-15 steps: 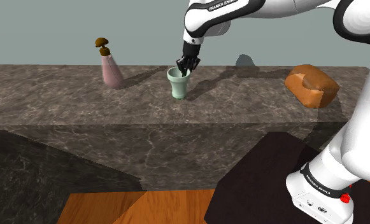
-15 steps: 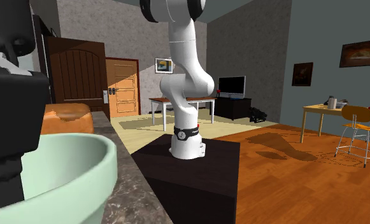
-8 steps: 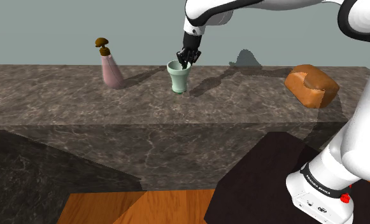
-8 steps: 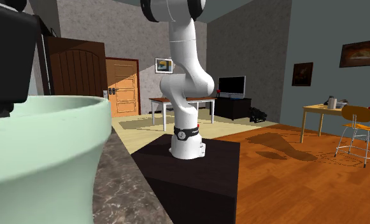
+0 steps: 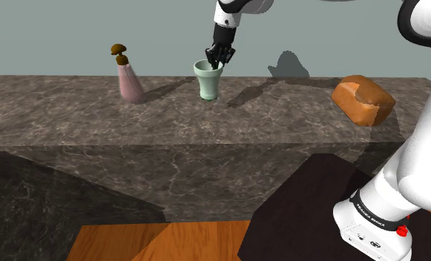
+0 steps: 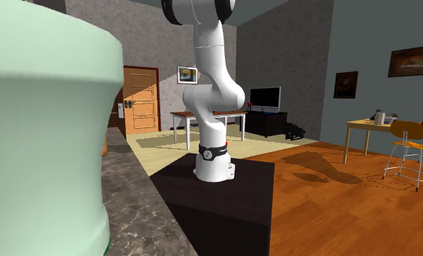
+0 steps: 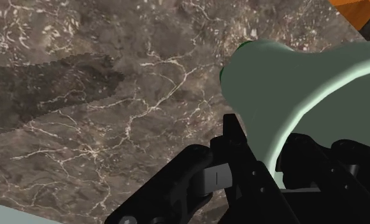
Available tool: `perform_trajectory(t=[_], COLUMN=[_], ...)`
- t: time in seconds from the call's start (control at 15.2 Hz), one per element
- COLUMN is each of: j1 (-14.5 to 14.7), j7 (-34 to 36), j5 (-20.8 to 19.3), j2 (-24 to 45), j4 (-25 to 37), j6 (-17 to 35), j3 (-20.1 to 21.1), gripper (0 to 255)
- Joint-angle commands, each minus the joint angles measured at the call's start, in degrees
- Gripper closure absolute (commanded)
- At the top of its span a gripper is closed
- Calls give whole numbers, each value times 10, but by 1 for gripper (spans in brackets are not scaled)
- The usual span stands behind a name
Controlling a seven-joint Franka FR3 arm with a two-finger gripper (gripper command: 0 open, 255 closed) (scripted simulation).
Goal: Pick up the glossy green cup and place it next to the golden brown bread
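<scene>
A pale green cup (image 5: pixel 208 81) hangs a little above the dark marble counter (image 5: pixel 169 126), upright. My gripper (image 5: pixel 216 64) is shut on the cup's rim, with one finger inside and one outside. In the wrist view the cup (image 7: pixel 291 76) flares out over the counter (image 7: pixel 81 127), and my gripper (image 7: pixel 272 167) clasps its wall between the black fingers (image 7: pixel 237 147). The golden brown bread (image 5: pixel 363 100) lies on the counter well to the shoulder view's right of the cup. In the second exterior view the cup (image 6: pixel 42 131) looms large at the left.
A pink soap bottle (image 5: pixel 128 78) with a brown pump stands on the counter left of the cup. The black stand (image 5: pixel 310 215) sits at lower right. The second exterior view has the white arm (image 6: pixel 213 94), a wooden floor (image 6: pixel 333 196) and a table with chairs (image 6: pixel 399 142).
The gripper has risen with the cup in it, lifting the cup off the counter. In the second exterior view the cup has climbed and now hides the bread.
</scene>
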Motion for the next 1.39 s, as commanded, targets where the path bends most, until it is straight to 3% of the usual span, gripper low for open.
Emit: perform_trajectory(t=[0.0, 1.06, 1.32], j1=[0, -2, -22], j7=[2, 18, -18], j5=[-1, -4, 1], j2=[-1, 13, -74], j4=[14, 158, 38], j6=[-15, -143, -116], j3=[0, -1, -12], gripper=[255, 255, 255])
